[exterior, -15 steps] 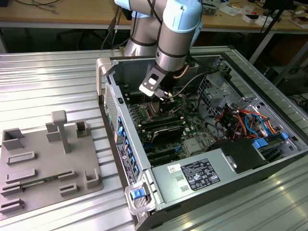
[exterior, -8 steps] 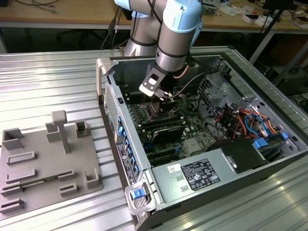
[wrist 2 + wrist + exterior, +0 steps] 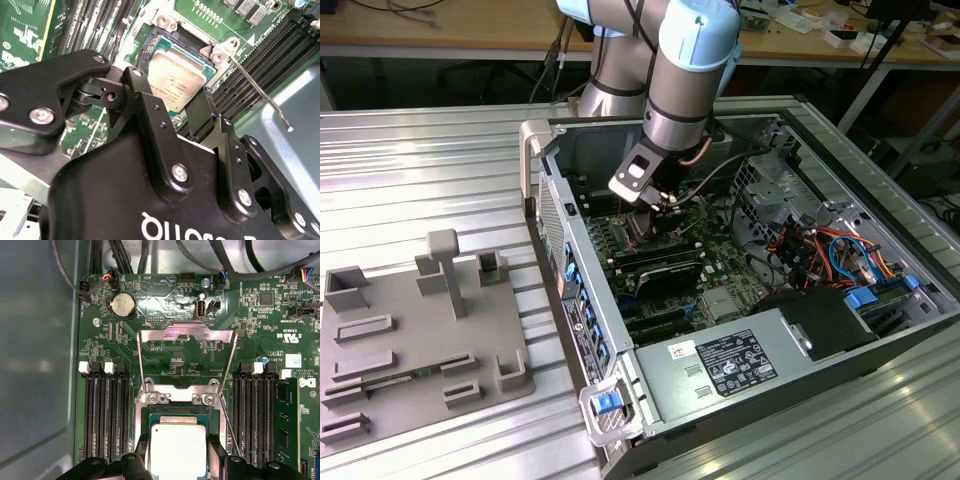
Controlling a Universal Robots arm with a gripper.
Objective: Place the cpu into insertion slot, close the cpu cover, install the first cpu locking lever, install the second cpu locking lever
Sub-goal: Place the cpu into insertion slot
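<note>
**Over the socket: chip in place, cover and levers not yet closed**

At the centre of the exterior view, the arm reaches down into the open computer case (image 3: 582,300), which lies on the ribbed metal table (image 3: 420,170). The gripper (image 3: 655,205) is low over the motherboard.

Both wrist views show the cpu (image 3: 178,447) lying silver face up inside the insertion slot (image 3: 172,412). The jaws are pressed against two opposite edges of it, so they appear to be grasping the chip rather than released. The first step therefore looks nearly complete.

The rest is judged undone. The cpu cover (image 3: 186,332) is swung back off the socket on its hinge. A thin locking lever (image 3: 260,95) sticks up free beside the socket, unlatched.

The first wrist view shows the raised cover, the memory slots (image 3: 105,415) flanking the socket, and a coin battery (image 3: 122,305) beyond. The second wrist view shows the chip's edges meeting the socket rim. The exterior view adds a grey fixture plate (image 3: 420,340) at the lower left of the frame.
</note>
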